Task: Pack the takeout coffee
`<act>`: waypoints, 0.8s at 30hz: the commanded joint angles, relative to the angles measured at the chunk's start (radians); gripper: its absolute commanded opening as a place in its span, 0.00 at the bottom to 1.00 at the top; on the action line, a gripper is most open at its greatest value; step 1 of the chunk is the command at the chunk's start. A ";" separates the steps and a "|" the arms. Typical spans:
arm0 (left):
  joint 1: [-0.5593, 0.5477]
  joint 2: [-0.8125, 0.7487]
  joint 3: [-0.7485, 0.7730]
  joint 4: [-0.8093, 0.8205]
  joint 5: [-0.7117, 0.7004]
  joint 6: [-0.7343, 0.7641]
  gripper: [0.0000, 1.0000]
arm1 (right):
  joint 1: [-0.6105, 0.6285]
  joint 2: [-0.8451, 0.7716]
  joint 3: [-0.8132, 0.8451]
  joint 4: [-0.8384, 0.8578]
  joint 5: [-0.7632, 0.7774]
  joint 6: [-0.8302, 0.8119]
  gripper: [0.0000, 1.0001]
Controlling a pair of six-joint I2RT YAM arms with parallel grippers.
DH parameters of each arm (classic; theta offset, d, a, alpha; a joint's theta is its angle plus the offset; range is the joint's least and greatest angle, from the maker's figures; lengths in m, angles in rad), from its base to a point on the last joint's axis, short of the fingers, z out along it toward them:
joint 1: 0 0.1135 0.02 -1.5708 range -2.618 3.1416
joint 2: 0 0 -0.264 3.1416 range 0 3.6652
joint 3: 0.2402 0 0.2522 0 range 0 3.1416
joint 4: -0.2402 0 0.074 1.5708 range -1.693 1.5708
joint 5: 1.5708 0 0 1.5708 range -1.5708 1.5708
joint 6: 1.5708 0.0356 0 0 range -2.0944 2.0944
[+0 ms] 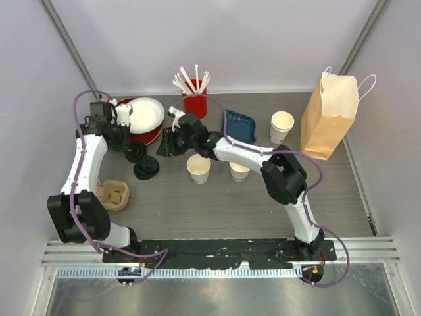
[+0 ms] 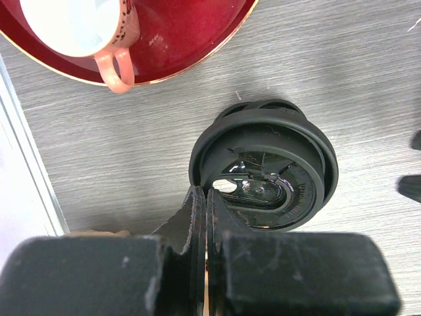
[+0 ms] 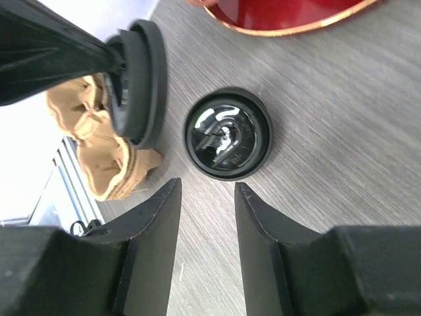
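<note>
Two small cream takeout coffee cups (image 1: 198, 168) (image 1: 239, 171) stand without lids at the table's middle. My left gripper (image 1: 131, 146) (image 2: 205, 197) is shut on the rim of a black plastic lid (image 2: 263, 171) (image 3: 135, 82) and holds it on edge well above the table. A second black lid (image 1: 146, 168) (image 3: 227, 131) lies flat on the table beside it. My right gripper (image 1: 163, 143) (image 3: 207, 187) is open with nothing between its fingers. It points at the lying lid from a short way off.
A brown paper bag (image 1: 329, 115) stands at the right, a third lidless cup (image 1: 281, 125) beside it. At the back are a red straw holder (image 1: 195, 102), a blue cloth (image 1: 240, 125), and a red plate (image 2: 191, 39) bearing a pink mug (image 2: 85, 26). A tan cup carrier (image 1: 113, 194) sits front left.
</note>
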 commanded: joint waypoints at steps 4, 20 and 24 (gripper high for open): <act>-0.103 -0.061 0.134 -0.114 -0.038 0.025 0.00 | -0.047 -0.214 0.002 -0.065 0.096 -0.124 0.44; -0.722 0.149 0.400 -0.286 -0.354 0.053 0.00 | -0.387 -0.725 -0.468 -0.174 0.312 -0.222 0.47; -0.788 0.233 0.458 -0.324 -0.377 0.053 0.00 | -0.404 -0.761 -0.495 -0.210 0.326 -0.247 0.46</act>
